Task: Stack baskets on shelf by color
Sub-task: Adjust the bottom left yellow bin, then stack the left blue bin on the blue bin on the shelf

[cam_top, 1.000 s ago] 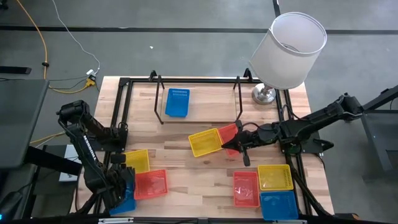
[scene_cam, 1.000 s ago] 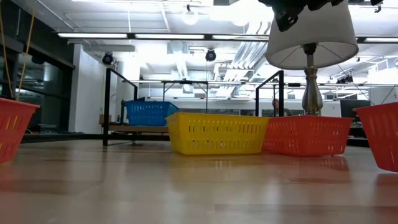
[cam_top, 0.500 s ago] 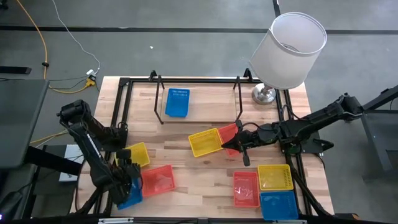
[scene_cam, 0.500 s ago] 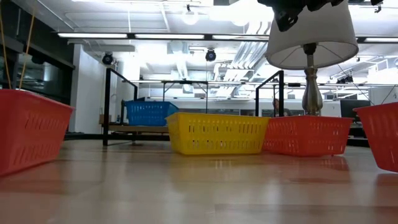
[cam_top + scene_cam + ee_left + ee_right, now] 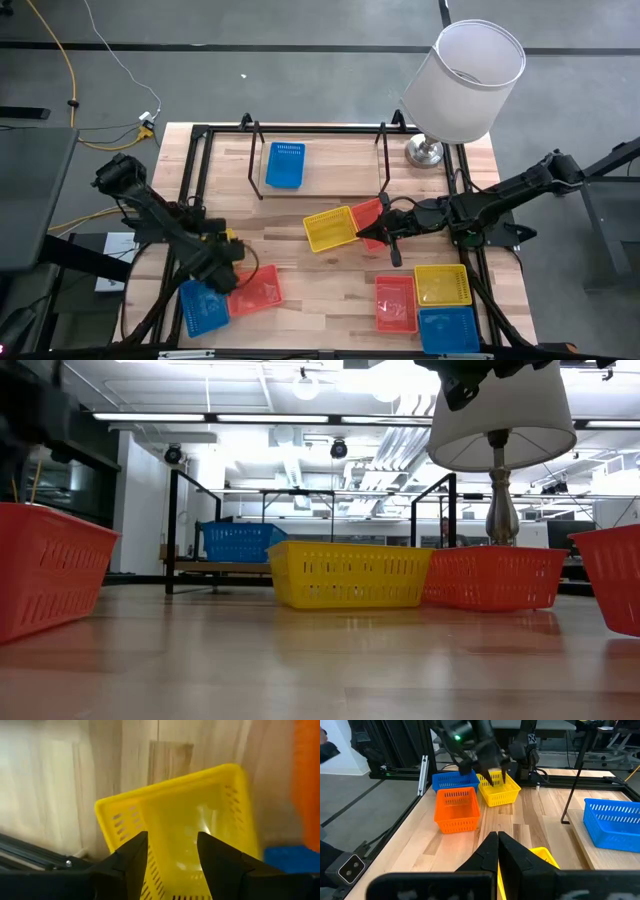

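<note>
I had my left claw near the table's front-left corner, its fingers part open above a yellow basket, not gripping either side of a wall, and the basket stood on the table. I judged this the lead-up to a grasp on the rim, taken that way because the mesh wall is the only thin edge a two-finger claw can pinch. The basket's open side faced my wrist camera, its long axis skewed to the table's planks. Just beside it sat a red basket and a blue one, both crooked to the front edge.

My right claw waited clenched and empty at the table's middle-right, beside a yellow basket and a red one.

The shelf ran along the back edge, and held a single blue basket at its left part, long axis running front to back. I took that as the start of the blue stack, leaving room alongside for yellow and red. Three more baskets stayed grouped at the front-right corner.
</note>
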